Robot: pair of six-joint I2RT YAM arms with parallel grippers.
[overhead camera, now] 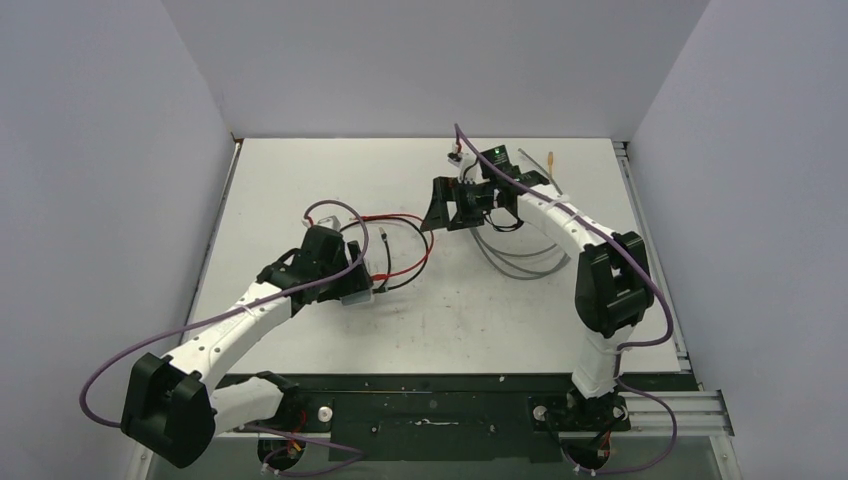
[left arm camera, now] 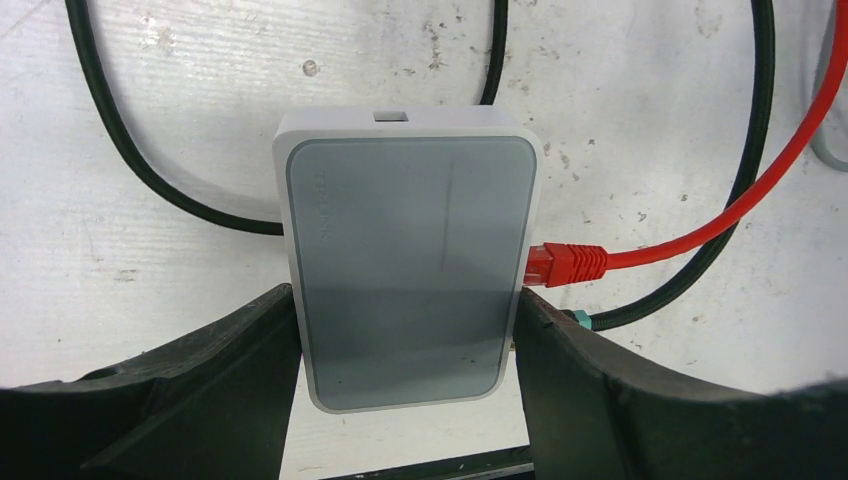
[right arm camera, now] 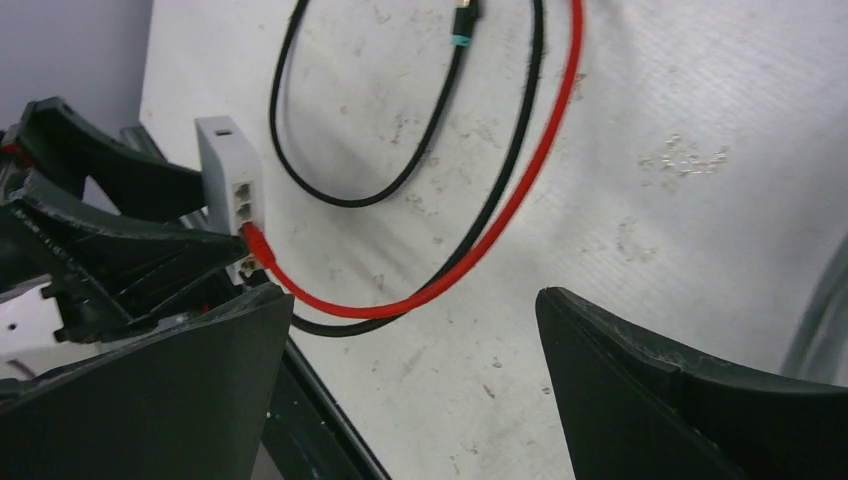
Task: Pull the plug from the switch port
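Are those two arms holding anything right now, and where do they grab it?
The left gripper clamps the switch by its side edges; the right gripper holds nothing.

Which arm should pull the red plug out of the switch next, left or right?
Right. The left fingers are clamped on the switch, while the right fingers stand open and empty, facing the red plug seated in its side port.

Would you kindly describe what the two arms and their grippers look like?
The left arm and right arm have white links with black joint housings; a purple cable loops along each. The left fingers and right fingers are matte black, broad and wedge-shaped.
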